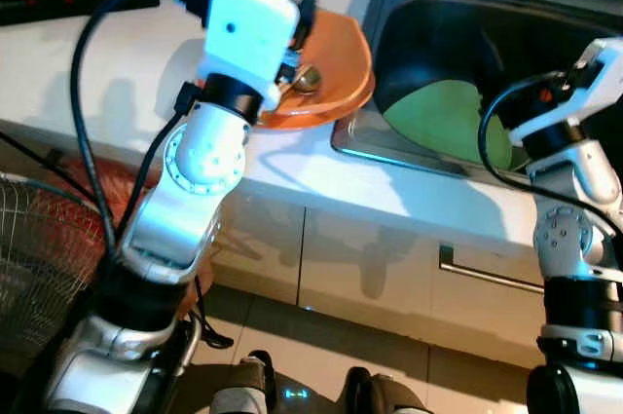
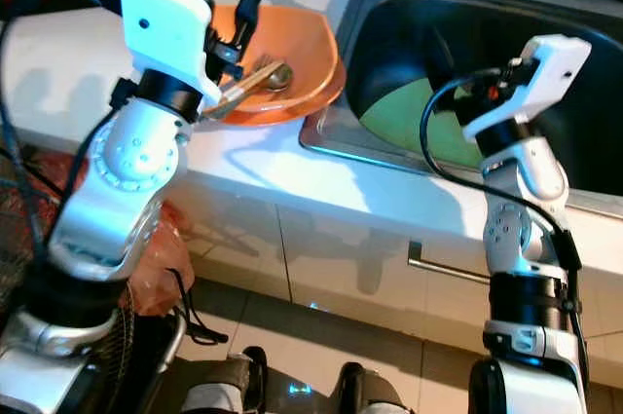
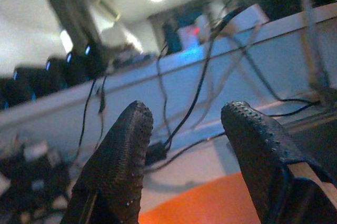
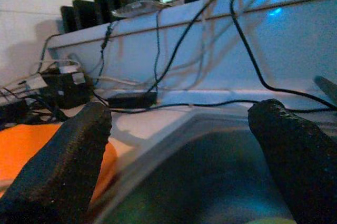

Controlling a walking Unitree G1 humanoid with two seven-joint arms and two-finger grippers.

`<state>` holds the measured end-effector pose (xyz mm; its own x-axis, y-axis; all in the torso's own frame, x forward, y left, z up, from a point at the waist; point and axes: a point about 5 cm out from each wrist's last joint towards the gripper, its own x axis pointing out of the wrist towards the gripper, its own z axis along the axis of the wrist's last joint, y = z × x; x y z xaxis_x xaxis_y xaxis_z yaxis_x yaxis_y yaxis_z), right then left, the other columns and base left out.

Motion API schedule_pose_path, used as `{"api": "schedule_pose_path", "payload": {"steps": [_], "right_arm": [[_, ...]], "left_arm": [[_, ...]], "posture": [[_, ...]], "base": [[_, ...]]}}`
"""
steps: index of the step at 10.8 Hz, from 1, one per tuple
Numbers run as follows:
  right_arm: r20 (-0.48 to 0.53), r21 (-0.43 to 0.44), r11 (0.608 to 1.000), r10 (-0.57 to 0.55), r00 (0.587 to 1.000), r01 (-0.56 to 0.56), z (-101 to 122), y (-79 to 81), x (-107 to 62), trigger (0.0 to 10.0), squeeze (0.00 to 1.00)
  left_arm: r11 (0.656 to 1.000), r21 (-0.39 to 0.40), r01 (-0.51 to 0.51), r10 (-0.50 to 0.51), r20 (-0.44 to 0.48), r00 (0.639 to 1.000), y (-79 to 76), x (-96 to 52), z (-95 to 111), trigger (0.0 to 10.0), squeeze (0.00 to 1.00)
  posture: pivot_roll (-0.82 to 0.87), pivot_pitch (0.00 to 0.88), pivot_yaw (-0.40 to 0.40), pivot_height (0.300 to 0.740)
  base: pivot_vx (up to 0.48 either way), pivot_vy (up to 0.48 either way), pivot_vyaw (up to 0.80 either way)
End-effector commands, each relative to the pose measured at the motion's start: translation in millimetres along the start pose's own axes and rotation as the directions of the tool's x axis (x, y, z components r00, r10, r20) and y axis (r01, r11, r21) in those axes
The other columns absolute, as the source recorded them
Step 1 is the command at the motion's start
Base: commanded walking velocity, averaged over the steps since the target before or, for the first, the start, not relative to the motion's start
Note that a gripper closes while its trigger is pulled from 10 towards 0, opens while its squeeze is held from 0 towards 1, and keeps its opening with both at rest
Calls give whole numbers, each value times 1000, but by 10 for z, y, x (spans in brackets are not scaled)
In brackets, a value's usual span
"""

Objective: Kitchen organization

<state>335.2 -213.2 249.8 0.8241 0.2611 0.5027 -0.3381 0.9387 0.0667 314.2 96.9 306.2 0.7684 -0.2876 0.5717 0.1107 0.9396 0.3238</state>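
Looking down from the head camera, you have the left gripper (image 3: 181, 145) raised over the orange bowl (image 2: 292, 58), which sits on the white counter (image 1: 127, 73) just beside the sink (image 2: 389, 15). The fingers (image 3: 118, 166) stand apart with nothing between them, and the bowl's orange rim shows directly below the tips. A spoon (image 2: 255, 80) lies inside the bowl, under the wrist housing; you cannot tell from the pictures whether anything touches it. Beyond the gripper, black cables (image 3: 197, 89) trail along the back of the counter against the wall.

Your right gripper (image 4: 181, 150) hangs over the sink basin, its two fingers (image 4: 66, 158) wide apart and empty. A green cutting board (image 2: 414, 122) lies in the bottom of the sink, below and a little ahead of that arm. The bowl sits off to this gripper's left, past the sink's edge. Power bricks (image 4: 66, 89) rest on the counter further back.
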Motion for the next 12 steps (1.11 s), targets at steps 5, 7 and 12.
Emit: {"api": "schedule_pose_path", "payload": {"steps": [5, 7, 12], "right_arm": [[89, -107, 986, -117, 989, 126, 223, -115, -81, 10000, 0], [90, -123, 985, -114, 989, 124, 207, -58, -133, 10000, 0], [55, -86, 990, -104, 993, 108, 48, 104, -182, 10000, 0]], "left_arm": [[996, -27, -81, 81, 2, 997, 259, 35, -185, 10000, 0], [992, -57, -114, 114, -7, 994, 406, -18, -282, 10000, 0], [986, -15, -167, 166, -62, 984, 606, -188, -387, 10000, 0]], "posture": [[64, 204, 41, 740], [40, 189, 71, 740], [58, 161, 102, 740]], "base": [[0, 0, 0], [0, 0, 0], [0, 0, 0]]}}
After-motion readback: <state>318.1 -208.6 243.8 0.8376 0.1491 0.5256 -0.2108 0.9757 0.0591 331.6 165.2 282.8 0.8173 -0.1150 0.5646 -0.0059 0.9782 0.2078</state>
